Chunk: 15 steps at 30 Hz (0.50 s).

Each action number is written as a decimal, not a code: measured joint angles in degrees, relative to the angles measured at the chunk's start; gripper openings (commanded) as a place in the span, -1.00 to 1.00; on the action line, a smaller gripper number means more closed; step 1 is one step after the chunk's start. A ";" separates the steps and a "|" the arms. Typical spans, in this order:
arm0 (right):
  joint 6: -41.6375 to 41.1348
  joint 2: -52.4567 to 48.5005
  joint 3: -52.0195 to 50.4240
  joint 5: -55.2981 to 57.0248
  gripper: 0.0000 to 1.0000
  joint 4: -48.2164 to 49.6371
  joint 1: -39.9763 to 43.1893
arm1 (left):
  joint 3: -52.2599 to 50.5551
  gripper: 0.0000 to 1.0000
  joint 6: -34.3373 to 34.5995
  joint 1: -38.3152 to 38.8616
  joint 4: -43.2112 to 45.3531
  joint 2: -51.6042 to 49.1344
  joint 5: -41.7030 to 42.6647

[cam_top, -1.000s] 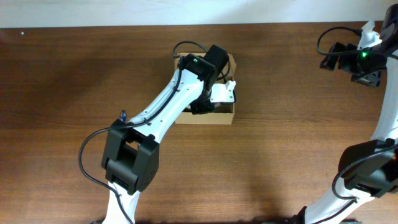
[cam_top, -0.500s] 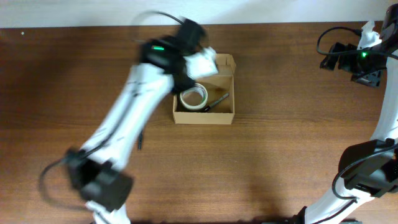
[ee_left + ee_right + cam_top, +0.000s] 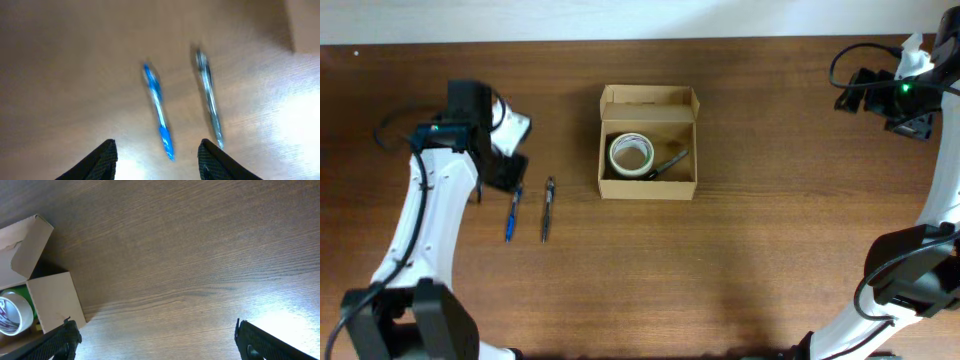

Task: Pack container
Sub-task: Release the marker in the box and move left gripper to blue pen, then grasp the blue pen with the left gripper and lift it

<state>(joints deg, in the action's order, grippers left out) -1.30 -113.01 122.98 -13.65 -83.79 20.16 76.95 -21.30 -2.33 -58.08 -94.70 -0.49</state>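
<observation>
The tan cardboard container (image 3: pixel 687 187) stands open at the table's middle, its flap lid back; it also shows in the right wrist view (image 3: pixel 52 300). Inside lie a tape roll (image 3: pixel 631 154) and a dark pen (image 3: pixel 669 163). A blue pen (image 3: pixel 510 215) and a grey pen (image 3: pixel 547 208) lie on the table left of it. My left gripper (image 3: pixel 503 170) is open and empty well above the blue pen (image 3: pixel 158 110), with the grey pen (image 3: pixel 209 102) to its right. My right gripper (image 3: pixel 880 100) is open and empty at the far right edge.
The dark wooden table (image 3: pixel 770 250) runs to a white wall at the back. The right arm's base stands at the front right corner (image 3: pixel 910 270).
My left arm has swung out of the container and far to the left, to the two pens. The tape roll and dark pen now show in the container. The right arm has not moved.
</observation>
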 measured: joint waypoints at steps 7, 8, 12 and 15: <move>0.07 0.00 0.00 0.00 0.97 0.00 0.00 | -4.15 -0.03 3.78 -0.33 2.01 -2.45 1.25; 0.04 0.00 0.00 0.00 0.98 0.00 0.00 | -4.15 -0.03 3.78 -0.33 2.10 -3.23 1.31; 0.04 0.00 0.00 0.00 0.98 0.00 0.00 | -4.20 -0.09 3.78 -0.35 3.02 -7.08 1.22; 0.04 0.00 0.00 0.00 0.98 0.00 0.00 | -4.22 -0.11 3.78 -0.79 3.26 -10.67 1.14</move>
<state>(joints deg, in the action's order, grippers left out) -1.26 -113.01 122.98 -13.65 -83.79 20.16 72.73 -17.52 -3.11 -54.83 -105.36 0.64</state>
